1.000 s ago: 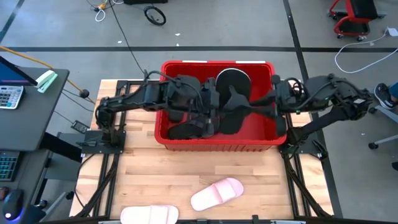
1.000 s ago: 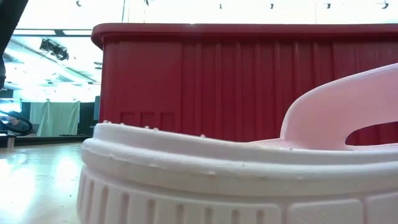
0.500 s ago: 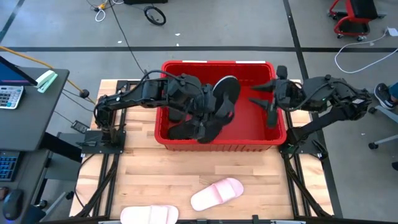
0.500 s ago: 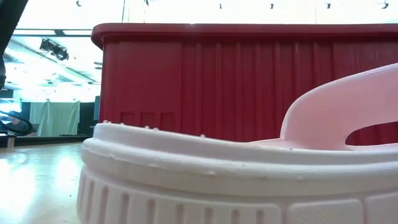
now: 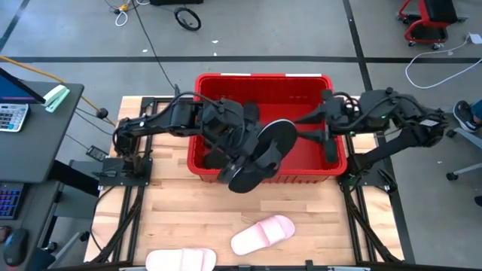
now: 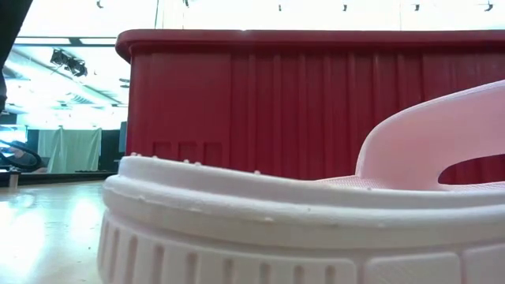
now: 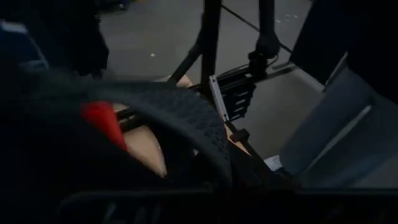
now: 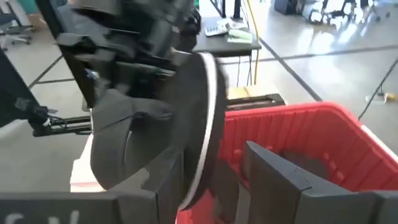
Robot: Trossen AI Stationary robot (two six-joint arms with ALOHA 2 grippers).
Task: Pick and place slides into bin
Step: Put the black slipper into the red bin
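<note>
- High view: two pale pink slides sit on the bare wood near the table's front edge. One (image 5: 181, 260) is at the edge, left of centre; the other (image 5: 262, 234) is just behind it, about centre, angled.
- Low view: a pink slide (image 6: 300, 229) fills the foreground, with the red bin wall (image 6: 316, 102) right behind it.
- Bin (image 5: 263, 175) sits in the back half of the table, centred, long side parallel to the front edge.
- Left gripper (image 5: 245, 150) is over the bin's front-left part, clamped on a black slide (image 5: 263, 154). Slide is tilted, with its lower end hanging past the bin's front rim.
- Left wrist view: mostly blocked by that dark slide (image 7: 180, 118), so the grip itself isn't visible there.
- Right wrist view: same black slide (image 8: 155, 124) is up on edge above the red rim.
- Right gripper (image 5: 316, 129) is over the bin's right side, fingers spread apart, holding nothing.
- More dark slides (image 5: 215, 158) lie inside the bin, front-left, partly hidden under the left arm.
</note>
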